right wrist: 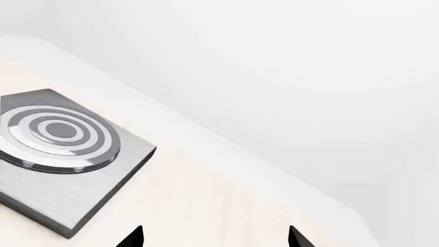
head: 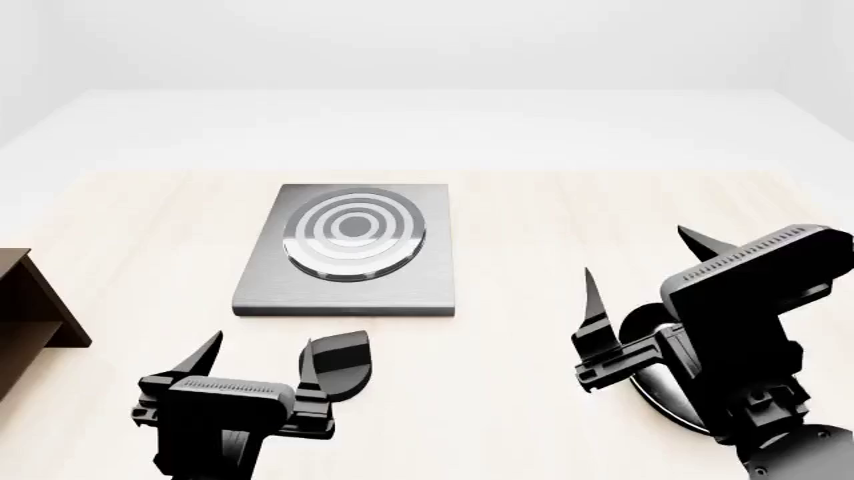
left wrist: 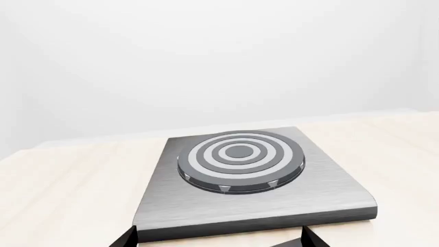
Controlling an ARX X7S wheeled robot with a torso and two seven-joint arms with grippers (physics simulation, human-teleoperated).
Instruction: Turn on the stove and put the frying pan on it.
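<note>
Jaws spread wide on both arms, clasping nothing: left gripper (head: 254, 362) low at lower left of the head view, right gripper (head: 641, 290) tilted at lower right.

One stove (head: 350, 248), upper centre of the head view, flat on the pale bench (head: 561, 215), single ringed burner (head: 354, 233) on its plate. Bare bench on every side of the plate, widest to its right.

One round black knob (head: 342, 360) below the plate's near edge, just beside the left gripper's inner finger; contact impossible to judge.

One frying pan (head: 657, 385), lower right, mostly hidden behind the right arm, only a dark curved rim showing.

One dark brown shelf (head: 30, 305) at the left edge, well apart from the stove (left wrist: 250, 180).

Stove (right wrist: 58, 154) at left in the right wrist view.
</note>
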